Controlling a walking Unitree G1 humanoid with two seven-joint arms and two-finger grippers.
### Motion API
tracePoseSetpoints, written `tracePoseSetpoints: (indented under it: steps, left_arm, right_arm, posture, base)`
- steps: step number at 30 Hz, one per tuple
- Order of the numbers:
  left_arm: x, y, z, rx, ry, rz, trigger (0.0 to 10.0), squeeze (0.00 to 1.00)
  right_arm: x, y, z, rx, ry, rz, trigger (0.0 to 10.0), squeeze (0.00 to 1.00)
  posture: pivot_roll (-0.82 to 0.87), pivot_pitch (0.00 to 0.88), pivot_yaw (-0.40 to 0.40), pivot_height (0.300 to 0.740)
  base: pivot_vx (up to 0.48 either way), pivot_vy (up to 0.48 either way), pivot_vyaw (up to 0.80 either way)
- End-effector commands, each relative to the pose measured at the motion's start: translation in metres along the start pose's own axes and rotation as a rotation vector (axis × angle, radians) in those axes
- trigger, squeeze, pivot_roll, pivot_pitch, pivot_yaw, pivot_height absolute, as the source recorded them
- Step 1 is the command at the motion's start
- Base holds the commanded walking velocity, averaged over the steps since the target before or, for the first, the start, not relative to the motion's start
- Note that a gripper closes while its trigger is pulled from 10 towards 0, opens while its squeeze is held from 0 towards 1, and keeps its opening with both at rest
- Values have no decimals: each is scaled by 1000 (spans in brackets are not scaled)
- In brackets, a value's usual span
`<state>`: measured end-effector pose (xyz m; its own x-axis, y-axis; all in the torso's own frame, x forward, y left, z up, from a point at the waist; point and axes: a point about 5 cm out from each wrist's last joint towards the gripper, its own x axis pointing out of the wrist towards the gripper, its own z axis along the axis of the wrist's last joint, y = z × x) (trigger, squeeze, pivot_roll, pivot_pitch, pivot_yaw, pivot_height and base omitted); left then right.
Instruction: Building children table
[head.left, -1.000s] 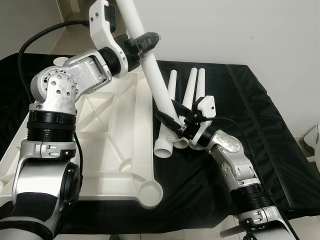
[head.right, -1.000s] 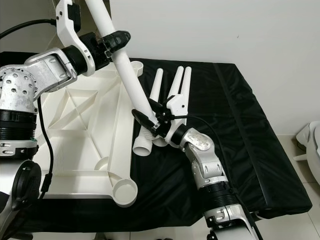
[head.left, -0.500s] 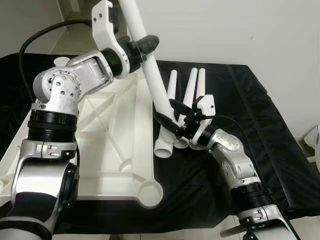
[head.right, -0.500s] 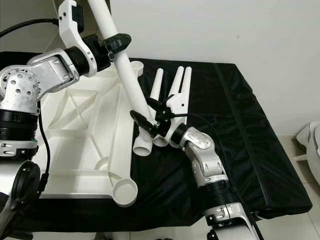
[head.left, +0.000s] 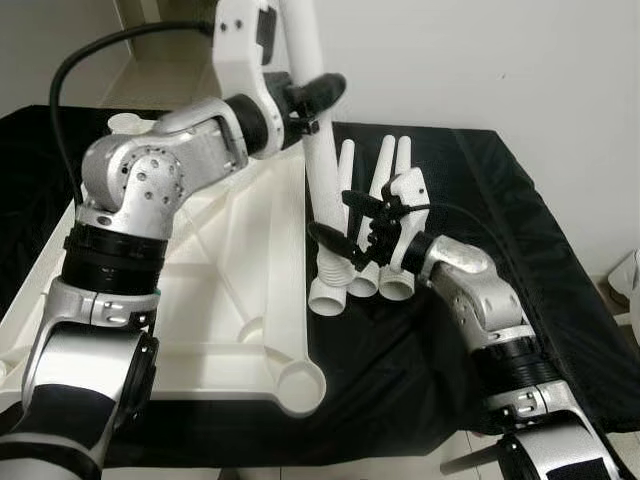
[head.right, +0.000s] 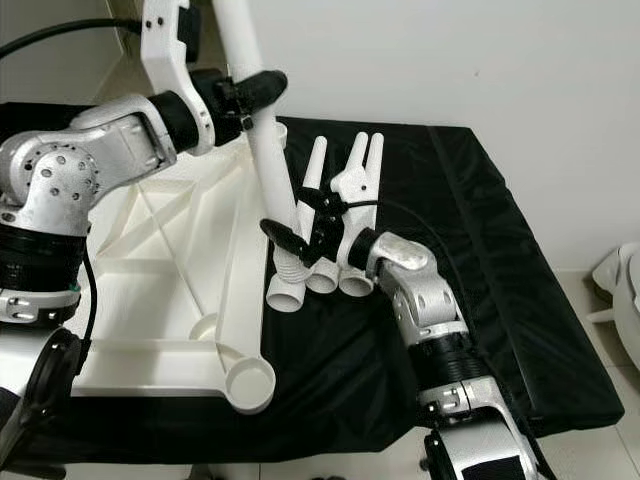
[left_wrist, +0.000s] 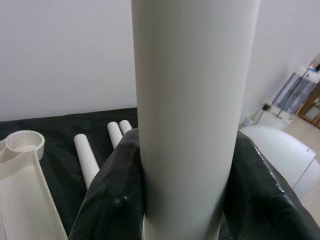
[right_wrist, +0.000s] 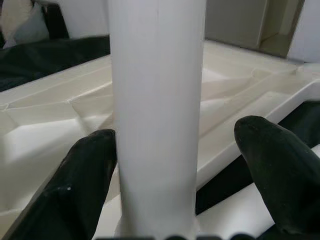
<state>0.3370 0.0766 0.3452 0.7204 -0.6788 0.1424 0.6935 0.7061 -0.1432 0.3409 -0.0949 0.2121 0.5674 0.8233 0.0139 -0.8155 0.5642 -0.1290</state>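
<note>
Left hand (head.left: 312, 98): clamped on upper table leg (head.left: 322, 185).
Leg axis: near-upright, threaded end low, right of tabletop (head.left: 235, 260).
Right hand (head.left: 345, 225): spread open, straddling lower leg, unclosed.

Plain white plastic table leg tube (head.left: 322, 180), three matching white plastic leg tubes (head.left: 383, 185) lying on matte black cloth (head.left: 520, 230), ivory-white ribbed plastic tabletop underside (head.left: 225, 290), silver metal arms with glossy black-fingered left tool (head.left: 310, 97) and right tool (head.left: 343, 222), off-white wall (head.left: 480, 60)
</note>
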Motion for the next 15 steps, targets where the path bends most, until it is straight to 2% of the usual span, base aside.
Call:
tracePoseSetpoints:
  steps: [1, 5, 15]
  left_arm:
    - [-2, -25, -1, 43, -7, -330, 10000, 0]
    - [-2, -29, 0, 52, -4, -343, 10000, 0]
    - [-2, -31, 2, 68, -10, -356, 10000, 0]
  right_arm:
    - [5, -1, 7, 6, 47, 47, 10000, 0]
    - [10, -4, 9, 3, 108, 67, 10000, 0]
    - [17, -6, 19, 9, 139, 88, 10000, 0]
  posture:
    - [23, 81, -67, 740]
    - [25, 80, -70, 740]
    - [26, 80, -75, 740]
  base:
    - [0, 0, 0]
    - [0, 0, 0]
    - [0, 0, 0]
